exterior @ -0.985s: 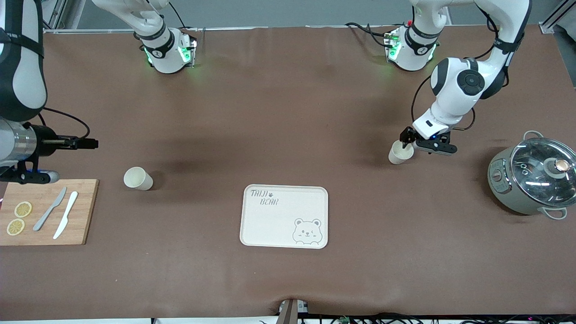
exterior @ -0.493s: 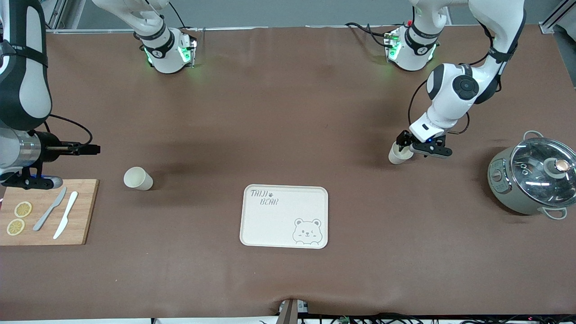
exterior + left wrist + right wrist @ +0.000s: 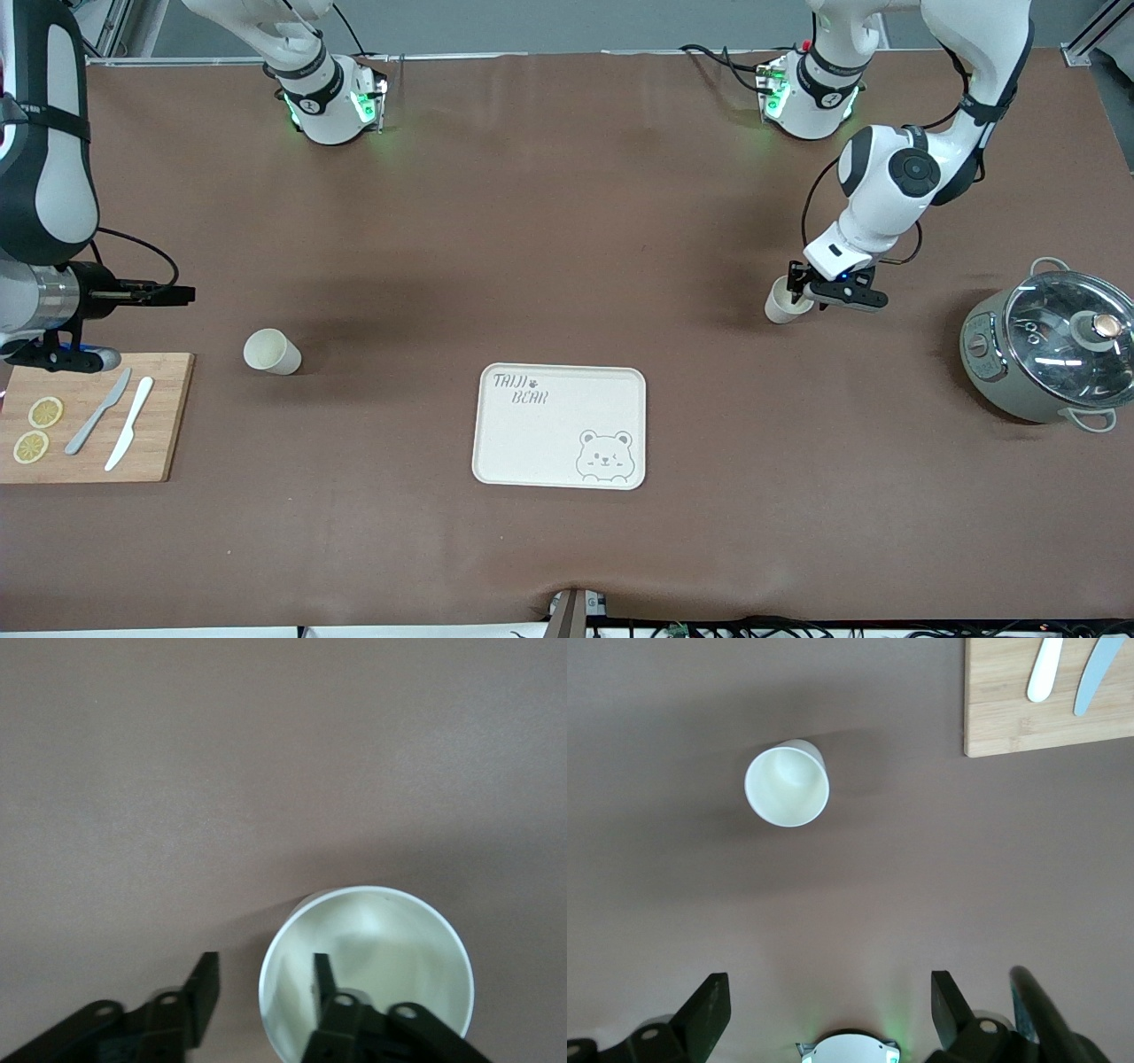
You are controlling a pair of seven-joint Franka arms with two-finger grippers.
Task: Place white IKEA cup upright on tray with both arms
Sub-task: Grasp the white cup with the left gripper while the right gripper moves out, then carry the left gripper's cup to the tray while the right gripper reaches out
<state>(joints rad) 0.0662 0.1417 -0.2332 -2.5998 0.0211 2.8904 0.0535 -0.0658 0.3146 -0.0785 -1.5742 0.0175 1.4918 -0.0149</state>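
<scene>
Two white cups stand upright on the brown table. One cup (image 3: 784,303) is toward the left arm's end. My left gripper (image 3: 800,285) is open at its rim. In the left wrist view this cup (image 3: 390,939) has one finger (image 3: 323,979) inside it and the other finger (image 3: 204,988) outside its wall; my left gripper (image 3: 266,961) straddles the rim. The other cup (image 3: 272,351) stands toward the right arm's end and shows in the right wrist view (image 3: 787,786). My right gripper (image 3: 182,291) (image 3: 828,979) is wide open and empty, up in the air. The cream bear tray (image 3: 532,443) lies empty, nearer the front camera.
A wooden cutting board (image 3: 159,416) (image 3: 1010,718) with two knives and lemon slices lies at the right arm's end. A grey pot (image 3: 992,354) with a glass lid stands at the left arm's end. Both arm bases stand along the table's back edge.
My left gripper has come down onto the cup's rim, one finger now inside it. My right arm has shifted only slightly. Cups and tray have not moved.
</scene>
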